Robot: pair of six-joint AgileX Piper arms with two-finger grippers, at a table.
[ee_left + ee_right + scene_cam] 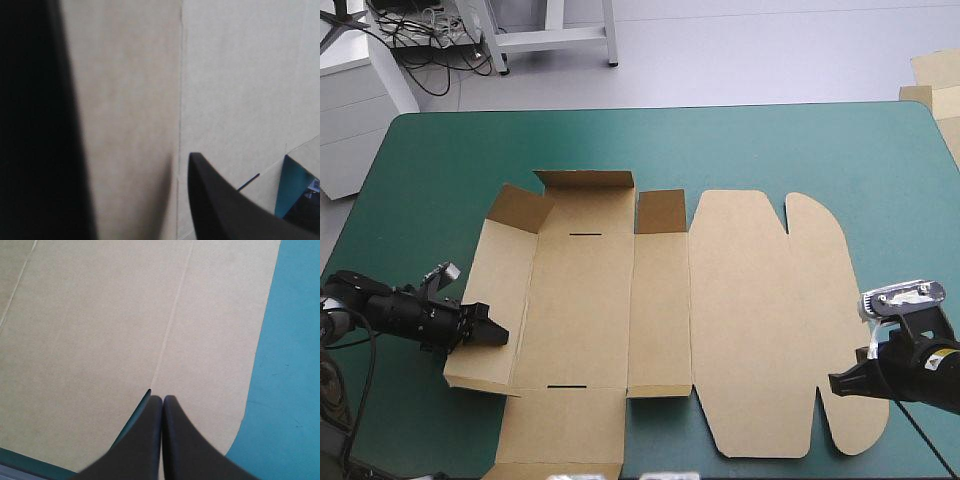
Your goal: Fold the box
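Box partly folded; L gripper wide, R gripper pinched

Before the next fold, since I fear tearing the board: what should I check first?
1. Left pincer at the box's left wall: ok.
2. Left pincer clamped on that wall: not ok, it stands open.
3. Right pincer shut, over the flat lid: ok.
4. Far wall raised: ok; tucked: not ok.

The right gripper, black fingers pressed together, points over the partly folded brown box, beside the teal-green cover.
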